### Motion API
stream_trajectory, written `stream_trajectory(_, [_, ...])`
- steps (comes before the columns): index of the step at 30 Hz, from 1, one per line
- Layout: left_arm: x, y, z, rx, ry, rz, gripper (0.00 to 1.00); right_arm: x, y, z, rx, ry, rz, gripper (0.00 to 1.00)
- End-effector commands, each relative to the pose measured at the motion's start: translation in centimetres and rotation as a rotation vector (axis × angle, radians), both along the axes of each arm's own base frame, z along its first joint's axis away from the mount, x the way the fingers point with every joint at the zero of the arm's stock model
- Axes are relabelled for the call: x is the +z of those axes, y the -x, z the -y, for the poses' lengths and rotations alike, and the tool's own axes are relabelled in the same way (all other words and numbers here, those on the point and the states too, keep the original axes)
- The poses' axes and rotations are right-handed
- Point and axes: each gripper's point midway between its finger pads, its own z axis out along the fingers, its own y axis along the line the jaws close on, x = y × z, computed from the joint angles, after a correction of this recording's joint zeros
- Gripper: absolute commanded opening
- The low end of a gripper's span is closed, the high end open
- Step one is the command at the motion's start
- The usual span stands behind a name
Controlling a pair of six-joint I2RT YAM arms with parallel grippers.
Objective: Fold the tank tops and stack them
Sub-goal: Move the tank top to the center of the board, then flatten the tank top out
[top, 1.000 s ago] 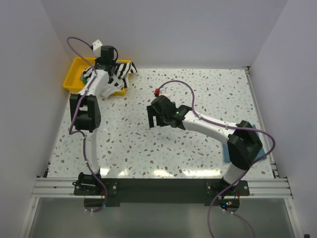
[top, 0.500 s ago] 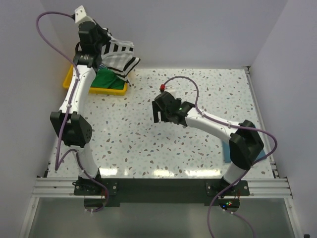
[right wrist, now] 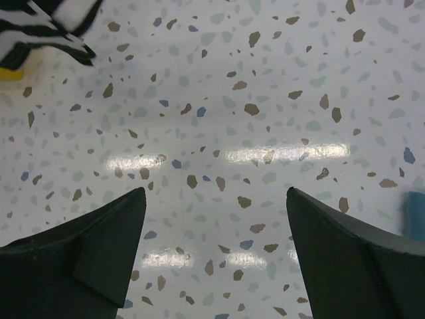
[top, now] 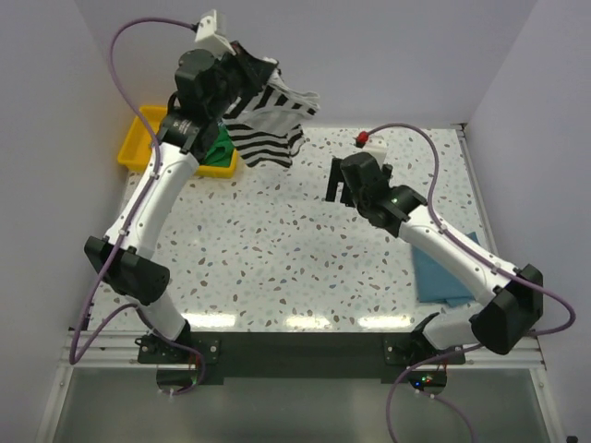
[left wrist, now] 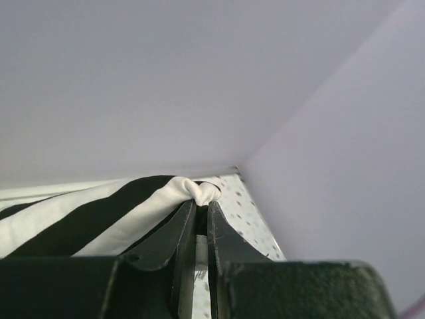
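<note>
The black-and-white striped tank top hangs in the air over the table's back left, bunched at its top in my left gripper. In the left wrist view that gripper is shut on a knot of the striped cloth. A green tank top lies in the yellow tray. A folded teal-blue tank top rests at the table's right. My right gripper hovers open over bare table right of the hanging top. The right wrist view shows it holding nothing, with the striped hem at upper left.
The yellow tray stands at the back left corner against the wall. White walls close in the table at the back and both sides. A purple cable with a red connector loops above the right arm. The teal cloth's edge shows at the right wrist view's right border.
My left arm has lifted the striped top out of the tray and carried it up and to the right, uncovering the green top. My right arm has swung right and farther back, still open.
</note>
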Motion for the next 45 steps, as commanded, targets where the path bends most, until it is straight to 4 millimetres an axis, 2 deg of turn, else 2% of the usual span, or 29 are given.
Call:
stream_trajectory(1, [4.6,6.6,3.0,-0.201,0.061,0.092,0.00,1.4,0.7,2.4,-0.085,0.007,0.054,0.90])
stream_trajectory(2, [4.2,6.8,2.5,-0.193,0.069,0.080,0.01,1.6,0.8,2.6,-0.091,0.004,0.060,0.91])
stream_trajectory(3, [2.0,6.2,2.0,-0.176,0.067,0.028,0.07,1.9,1.0,2.8,-0.091,-0.005,0.071,0.90])
stream_trajectory(4, [1.1,6.1,1.3,-0.160,0.071,0.005,0.10,1.5,1.2,2.9,-0.095,0.001,0.063,0.90])
stream_trajectory(5, [-0.3,5.0,-0.6,-0.129,0.104,-0.046,0.12,1.2,1.3,3.1,-0.098,0.007,0.056,0.90])
stream_trajectory(7, [-5.9,2.6,-2.5,-0.123,0.123,-0.163,0.21,0.0,1.5,3.4,-0.113,0.024,0.031,0.90])
stream_trajectory(8, [-7.9,1.6,-3.0,-0.113,0.139,-0.207,0.33,-0.6,1.6,3.4,-0.116,0.030,0.023,0.90])
stream_trajectory(10, [-14.9,-1.3,-3.5,-0.095,0.126,-0.351,0.48,-2.1,1.7,3.4,-0.114,0.042,-0.004,0.91])
stream_trajectory(11, [-17.1,-2.6,-4.2,-0.085,0.118,-0.400,0.52,-2.7,1.7,3.3,-0.108,0.046,-0.016,0.91])
stream_trajectory(12, [-20.8,-3.8,-3.9,-0.102,0.099,-0.493,0.55,-3.7,1.5,3.1,-0.103,0.058,-0.032,0.90])
stream_trajectory(14, [-23.5,-4.2,-4.2,-0.100,0.096,-0.555,0.59,-5.3,1.6,2.8,-0.082,0.084,-0.070,0.90])
stream_trajectory(17, [-23.1,-2.9,-3.7,-0.095,0.106,-0.515,0.60,-7.4,1.1,3.5,-0.076,0.152,-0.113,0.89])
stream_trajectory(19, [-23.4,-0.7,-3.1,-0.077,0.077,-0.522,0.59,-9.3,-0.1,4.7,-0.087,0.156,-0.166,0.87])
stream_trajectory(20, [-25.0,0.7,-2.7,-0.079,0.047,-0.553,0.57,-10.1,-0.4,4.5,-0.059,0.117,-0.200,0.82])
stream_trajectory(21, [-24.2,1.8,-2.6,-0.055,0.030,-0.533,0.55,-10.7,-1.3,5.7,-0.086,0.102,-0.212,0.80])
stream_trajectory(22, [-24.6,3.6,-0.3,-0.090,0.003,-0.536,0.54,-11.6,-1.7,6.1,-0.094,0.106,-0.237,0.79])
stream_trajectory(23, [-25.1,4.7,0.6,-0.104,-0.014,-0.538,0.53,-12.2,-2.0,6.3,-0.096,0.110,-0.248,0.79])
stream_trajectory(25, [-27.2,7.9,2.8,-0.136,-0.047,-0.584,0.49,-12.7,-2.7,6.8,-0.110,0.125,-0.262,0.78])
stream_trajectory(26, [-29.1,9.3,3.2,-0.143,-0.054,-0.631,0.45,-13.7,-2.9,6.9,-0.114,0.136,-0.285,0.77])
stream_trajectory(28, [-30.6,11.5,4.5,-0.159,-0.072,-0.665,0.43,-14.5,-3.3,7.2,-0.129,0.138,-0.300,0.77])
stream_trajectory(32, [-35.1,14.4,4.2,-0.138,-0.147,-0.766,0.38,-16.7,-4.2,7.5,-0.138,0.107,-0.343,0.70])
stream_trajectory(35, [-38.0,15.5,2.3,-0.061,-0.208,-0.846,0.31,-18.2,-4.3,6.8,-0.125,0.072,-0.384,0.61])
stream_trajectory(37, [-39.2,15.0,0.5,0.025,-0.241,-0.854,0.29,-19.0,-3.9,6.6,-0.132,0.054,-0.401,0.54])
stream_trajectory(39, [-40.4,14.7,-0.4,0.057,-0.249,-0.879,0.25,-19.4,-3.2,7.1,-0.157,0.057,-0.417,0.34])
stream_trajectory(41, [-41.2,13.1,-2.1,0.116,-0.249,-0.892,0.17,-19.0,-2.1,8.0,-0.191,0.071,-0.418,0.16])
stream_trajectory(42, [-41.3,12.7,-2.0,0.117,-0.256,-0.891,0.13,-18.6,-1.7,8.3,-0.202,0.073,-0.411,0.12])
stream_trajectory(43, [-41.4,11.9,-2.9,0.144,-0.255,-0.894,0.03,-17.3,-1.5,8.6,-0.213,0.060,-0.380,0.08])
stream_trajectory(44, [-40.6,10.5,-3.0,0.160,-0.253,-0.868,0.00,-16.5,-1.2,9.0,-0.235,0.056,-0.357,0.04])
stream_trajectory(45, [-41.4,9.5,-3.8,0.192,-0.265,-0.876,0.00,-16.6,-0.1,9.6,-0.245,0.064,-0.370,0.02])
